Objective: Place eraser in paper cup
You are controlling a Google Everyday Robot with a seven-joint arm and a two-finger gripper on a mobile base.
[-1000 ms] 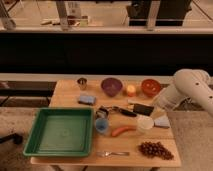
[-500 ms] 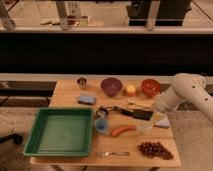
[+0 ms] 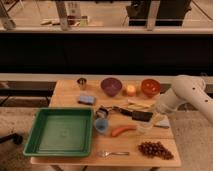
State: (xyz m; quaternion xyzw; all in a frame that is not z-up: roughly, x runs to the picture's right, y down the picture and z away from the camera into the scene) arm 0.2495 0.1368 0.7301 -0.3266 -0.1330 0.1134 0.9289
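Eraser (image 3: 141,116) is logged first: a flat black block, right of centre over the worktop (image 3: 66,96), just at 12 o'clock of the paper cup (image 3: 145,128).

Nearest edge: a fork (image 3: 112,153) and grapes (image 3: 154,149) are noted, with a green tray (image 3: 60,131) off at 9 o'clock. One row back, a blue cup (image 3: 101,125), a carrot (image 3: 122,130) and the paper cup are ranged left to right. The paper cup stands upright with its mouth open.

Above the cup hangs the eraser, its long axis run roughly 9-to-3 o'clock. The end effector (image 3: 153,113) is met at its 3 o'clock end, touching or very nearly so. From the end effector the eraser lies at 9 o'clock and the cup at about 7 o'clock. The end effector is clenched on the block, and the block is lifted. The single arm reaches in from 3 o'clock.

Judged: a release into the cup is called for. The block looks about as long as the mouth is wide, so a tilted entry may be needed.

Farthest: a sponge (image 3: 86,99), metal cup (image 3: 81,83) and purple bowl (image 3: 111,86).
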